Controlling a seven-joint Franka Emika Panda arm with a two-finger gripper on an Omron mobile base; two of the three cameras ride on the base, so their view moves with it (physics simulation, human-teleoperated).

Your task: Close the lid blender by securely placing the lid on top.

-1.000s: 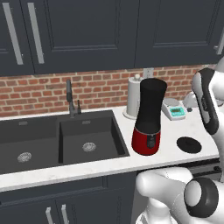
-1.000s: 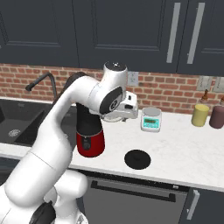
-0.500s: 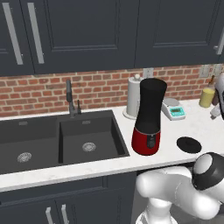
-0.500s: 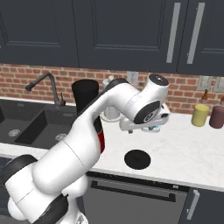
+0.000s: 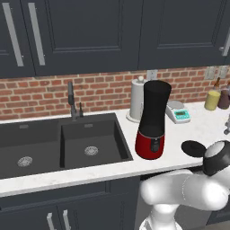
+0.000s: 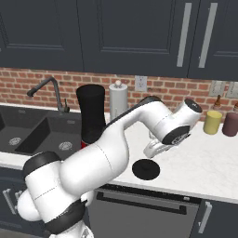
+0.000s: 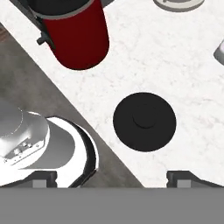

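The blender stands on the white counter beside the sink, a black jar on a red base, its top uncovered. It also appears behind my arm and at the top of the hand view. The lid, a flat black disc with a small central knob, lies on the counter to the blender's right, near the front edge. My gripper hangs well above the counter, to the right of the lid, open and empty. In the hand view the lid lies ahead of my gripper, between the fingertips but nearer the right one.
A paper towel roll and a small grey scale stand behind the blender. A yellow bottle and a dark one sit at the far right. The black sink with its faucet lies to the left.
My arm has swung right from beside the blender and brought the hand to the right of the lid. The blender and lid have not moved.
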